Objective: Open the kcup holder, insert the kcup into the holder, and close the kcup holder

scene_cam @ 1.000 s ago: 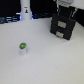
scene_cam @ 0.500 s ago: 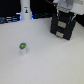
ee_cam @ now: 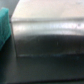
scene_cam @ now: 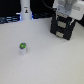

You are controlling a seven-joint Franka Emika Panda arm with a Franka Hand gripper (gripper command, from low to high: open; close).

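The kcup (scene_cam: 22, 48), a small pale pod with a green top, stands upright on the white table (scene_cam: 45, 65) toward the exterior view's left. The kcup holder (scene_cam: 61, 31), a black boxy unit with pale front marks, sits at the back on the exterior view's right. My gripper (scene_cam: 66, 19) hangs right over the holder's top, far from the kcup. Its fingers are too blurred to tell whether they are open or shut. The wrist view is filled by a dark, shiny box surface (ee_cam: 47, 37), seen close up. A teal finger shows at its left edge.
A white upright object (scene_cam: 25, 9) stands at the back, with a dark band (scene_cam: 7, 20) along the table's far edge beside it. A teal finger (ee_cam: 4, 26) shows at the edge of the wrist view.
My arm has come lower over the kcup holder. The kcup has not moved.
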